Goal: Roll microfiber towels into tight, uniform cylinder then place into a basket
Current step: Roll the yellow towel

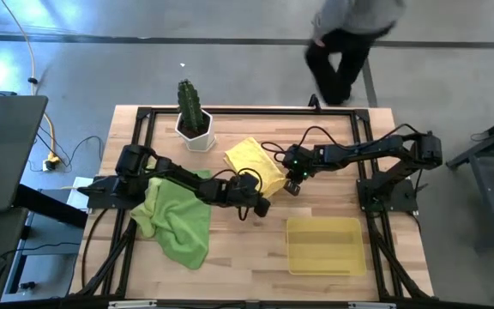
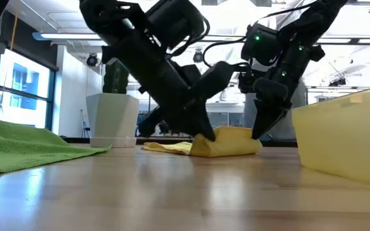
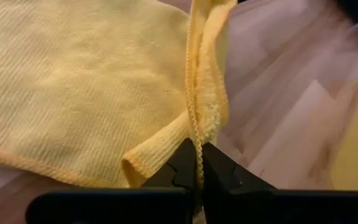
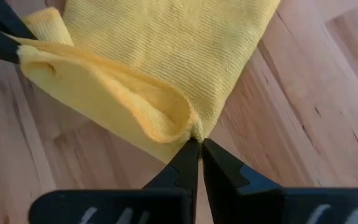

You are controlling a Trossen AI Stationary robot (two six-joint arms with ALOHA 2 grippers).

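Observation:
The yellow microfiber towel [image 1: 254,161] lies mid-table, its near edge folded up into a low roll [image 4: 123,99]. My left gripper [image 1: 262,206] is shut on that edge's left end, and my right gripper [image 1: 294,185] is shut on its right corner. The far part of the towel lies flat on the wood. Green towels [image 1: 177,216] lie crumpled under my left arm. The yellow basket [image 1: 325,245] stands near the front right and holds nothing. My left gripper pinches the towel's hemmed edge [image 3: 196,134] between its two fingers, slanting down from the table's left. The cloth stands up from the fingers as a folded ridge, while the rest lies on the table. My right gripper pinches the towel's corner [image 4: 194,134], where the fold ends, between its fingertips. It slants down from the table's right. Several layers meet there, and the fold is raised slightly, with the rest on the wood.
A white pot with a cactus [image 1: 195,122] stands at the far side, just left of the yellow towel. A person [image 1: 346,43] walks on the floor beyond the table's far edge. Bare wood lies between the towel and the basket.

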